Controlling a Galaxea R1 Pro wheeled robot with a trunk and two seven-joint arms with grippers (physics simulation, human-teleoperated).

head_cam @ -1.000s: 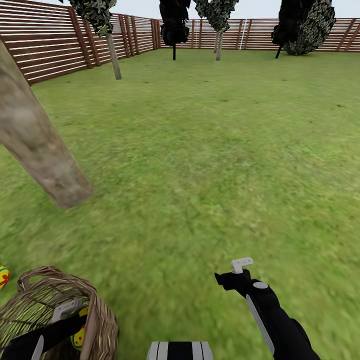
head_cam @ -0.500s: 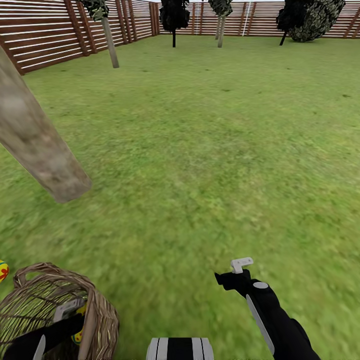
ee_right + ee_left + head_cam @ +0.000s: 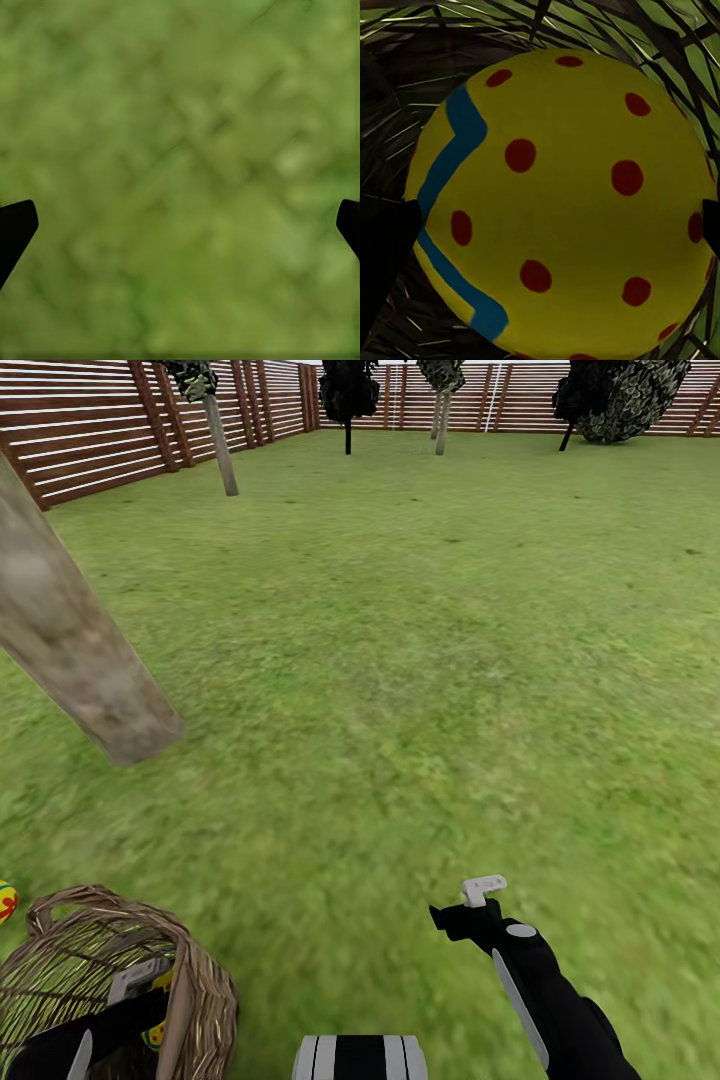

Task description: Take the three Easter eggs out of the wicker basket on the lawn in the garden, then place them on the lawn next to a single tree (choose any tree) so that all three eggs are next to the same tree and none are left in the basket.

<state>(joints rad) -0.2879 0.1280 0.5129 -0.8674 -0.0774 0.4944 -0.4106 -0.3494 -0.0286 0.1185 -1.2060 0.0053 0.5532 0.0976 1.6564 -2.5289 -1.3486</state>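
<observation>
Egg [image 3: 559, 202] fills the space between the left fingers [image 3: 382, 247], whose dark tips stand wide at either flank of it, inside the basket [image 3: 195, 1000]; whether they press it yet, I cannot tell. In the head view the left arm reaches down into the basket, a sliver of yellow egg showing beside it. A second egg [image 3: 6, 900] lies on the lawn [image 3: 400, 660] just beyond the basket, near the trunk [image 3: 80, 660]. The right fingers [image 3: 180, 225] hang wide over bare grass, holding nothing. To do this well, I judge: close across the egg's widest part, then lift straight up clear of the weave. No writing or labels are visible.
</observation>
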